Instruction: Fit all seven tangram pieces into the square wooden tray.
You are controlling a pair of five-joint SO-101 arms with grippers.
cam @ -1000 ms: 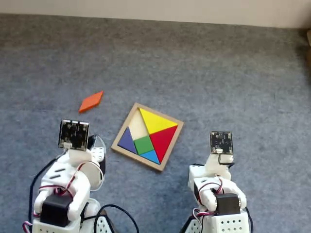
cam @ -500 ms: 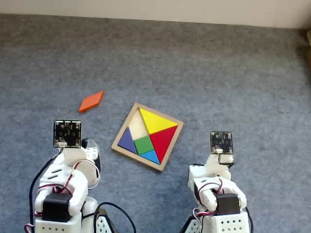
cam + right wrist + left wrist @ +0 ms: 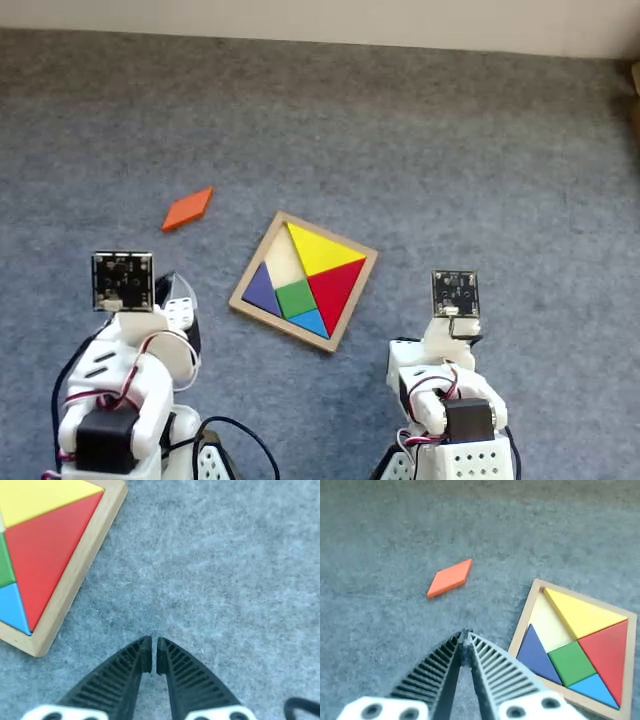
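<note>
The square wooden tray (image 3: 252, 301) lies between my two arms, turned like a diamond. It holds yellow (image 3: 320, 250), red (image 3: 338, 286), green (image 3: 295, 298), dark blue (image 3: 262, 290) and light blue (image 3: 311, 321) pieces, with a pale patch (image 3: 546, 625) between yellow and dark blue. An orange parallelogram (image 3: 188, 209) (image 3: 450, 577) lies flat on the carpet, left of the tray and farther out. My left gripper (image 3: 466, 636) is shut and empty, short of the orange piece. My right gripper (image 3: 150, 656) is shut and empty over bare carpet beside the tray's corner (image 3: 35, 645).
Grey carpet (image 3: 480, 150) covers the whole table. The left arm (image 3: 122, 345) stands left of the tray and the right arm (image 3: 452, 340) stands right of it, both at the near edge. A pale strip runs along the far edge.
The left arm has swung to the left, away from the tray. The right arm, the tray and the orange piece have stayed where they were.
</note>
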